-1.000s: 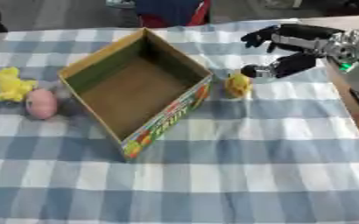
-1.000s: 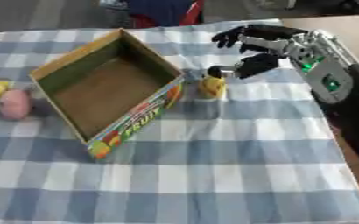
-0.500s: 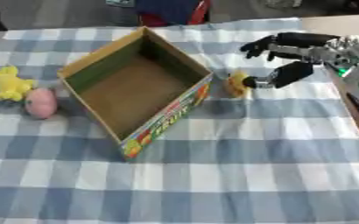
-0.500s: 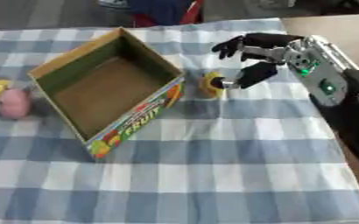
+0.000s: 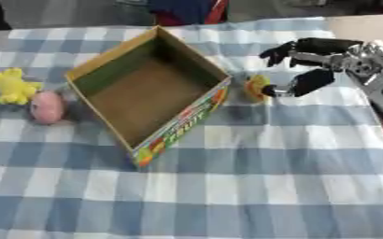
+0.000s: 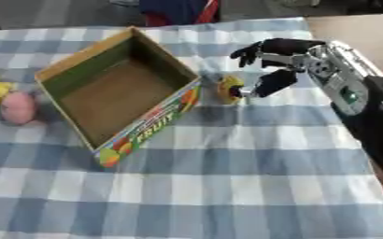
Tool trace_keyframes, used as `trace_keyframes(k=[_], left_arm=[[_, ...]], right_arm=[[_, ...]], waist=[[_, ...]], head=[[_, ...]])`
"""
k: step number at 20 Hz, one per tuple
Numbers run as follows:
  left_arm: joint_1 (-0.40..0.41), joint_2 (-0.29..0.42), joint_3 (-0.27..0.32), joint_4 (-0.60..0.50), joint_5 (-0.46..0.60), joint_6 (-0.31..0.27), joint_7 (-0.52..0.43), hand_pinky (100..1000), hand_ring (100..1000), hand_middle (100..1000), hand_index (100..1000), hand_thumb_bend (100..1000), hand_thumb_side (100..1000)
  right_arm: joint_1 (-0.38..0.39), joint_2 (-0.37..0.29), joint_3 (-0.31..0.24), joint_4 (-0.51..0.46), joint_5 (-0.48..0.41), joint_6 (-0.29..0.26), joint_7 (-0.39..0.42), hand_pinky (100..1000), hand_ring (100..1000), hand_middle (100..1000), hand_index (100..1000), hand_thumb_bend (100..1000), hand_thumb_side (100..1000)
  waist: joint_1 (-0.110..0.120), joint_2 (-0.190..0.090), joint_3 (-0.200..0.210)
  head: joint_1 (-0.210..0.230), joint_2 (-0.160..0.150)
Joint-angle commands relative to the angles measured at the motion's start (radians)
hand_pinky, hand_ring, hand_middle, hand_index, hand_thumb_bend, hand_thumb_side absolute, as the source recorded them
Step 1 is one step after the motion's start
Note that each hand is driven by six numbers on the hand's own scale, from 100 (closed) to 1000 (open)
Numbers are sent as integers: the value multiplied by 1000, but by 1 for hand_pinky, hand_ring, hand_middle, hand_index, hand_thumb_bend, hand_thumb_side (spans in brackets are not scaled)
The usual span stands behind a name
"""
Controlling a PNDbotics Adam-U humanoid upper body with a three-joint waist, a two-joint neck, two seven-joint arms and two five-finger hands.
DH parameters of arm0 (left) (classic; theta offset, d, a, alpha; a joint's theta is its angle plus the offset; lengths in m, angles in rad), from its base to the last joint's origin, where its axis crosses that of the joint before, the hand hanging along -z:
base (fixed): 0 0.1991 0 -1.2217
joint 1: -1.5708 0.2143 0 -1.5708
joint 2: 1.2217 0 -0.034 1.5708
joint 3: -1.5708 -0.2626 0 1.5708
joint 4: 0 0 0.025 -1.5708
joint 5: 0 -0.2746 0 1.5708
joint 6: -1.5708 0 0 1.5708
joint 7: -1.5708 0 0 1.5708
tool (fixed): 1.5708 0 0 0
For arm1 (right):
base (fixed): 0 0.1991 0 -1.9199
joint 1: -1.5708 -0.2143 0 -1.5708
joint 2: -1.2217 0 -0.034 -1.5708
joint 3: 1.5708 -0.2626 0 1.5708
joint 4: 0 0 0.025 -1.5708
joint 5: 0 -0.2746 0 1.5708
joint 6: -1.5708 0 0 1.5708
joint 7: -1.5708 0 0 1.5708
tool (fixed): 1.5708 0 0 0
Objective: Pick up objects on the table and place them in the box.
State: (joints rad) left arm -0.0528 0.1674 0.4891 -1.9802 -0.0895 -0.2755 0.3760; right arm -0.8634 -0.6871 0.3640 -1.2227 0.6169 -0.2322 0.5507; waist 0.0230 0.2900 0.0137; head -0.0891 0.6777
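An open cardboard box (image 5: 150, 91) with a colourful printed front lies askew on the checked cloth, empty inside. A small yellow and orange toy (image 5: 255, 87) stands just right of the box's right-hand corner. My right hand (image 5: 309, 63) hovers beside it, fingers spread above and thumb low, touching or almost touching the toy's right side; the hand is open. A yellow plush toy (image 5: 11, 86) and a pink egg-shaped toy (image 5: 47, 106) lie left of the box. My left hand is out of sight.
The blue and white checked cloth (image 5: 252, 177) covers the table. My right forearm (image 6: 366, 107) runs along the right edge. A bare tabletop strip (image 5: 366, 25) shows at the far right. A person's dark clothes show at the far edge.
My right hand has come down, almost straight, toward the small yellow toy, its thumb now at the toy's side. The box and the other toys have not moved.
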Motion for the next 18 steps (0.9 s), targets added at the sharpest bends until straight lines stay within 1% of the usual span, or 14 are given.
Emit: trace_keyframes(k=[1,9,12,14,17,18], left_arm=[[-5,15,2,-20,-4,-2,-5,411,563,519,799,371,721],[-6,11,1,-20,-6,-3,-8,411,564,519,798,368,719],[-8,10,0,-20,-5,-3,-10,411,563,518,797,368,719],[-8,10,0,-20,-5,-3,-11,412,563,518,796,368,718],[-7,9,1,-20,-5,-3,-12,412,563,518,796,367,718],[-7,9,1,-20,-5,-3,-13,412,563,518,795,367,718]], right_arm=[[-24,-12,-5,3,16,-3,-6,712,853,792,1000,378,801],[-30,-4,2,25,36,-11,-6,709,850,779,1000,368,790],[-34,1,4,39,49,-12,-11,706,822,771,996,368,789],[-39,6,7,53,62,-15,-16,705,822,766,987,368,787],[-43,13,10,69,74,-24,-18,701,816,738,966,356,781],[-44,14,10,73,77,-26,-19,698,811,715,950,347,774]], waist=[[0,-14,2],[1,-6,3],[0,-5,4],[-1,-4,6],[-2,-3,7],[-2,-3,8]], head=[[2,7],[-8,-4],[-9,-8],[-10,-10],[-11,-13],[-12,-13]])
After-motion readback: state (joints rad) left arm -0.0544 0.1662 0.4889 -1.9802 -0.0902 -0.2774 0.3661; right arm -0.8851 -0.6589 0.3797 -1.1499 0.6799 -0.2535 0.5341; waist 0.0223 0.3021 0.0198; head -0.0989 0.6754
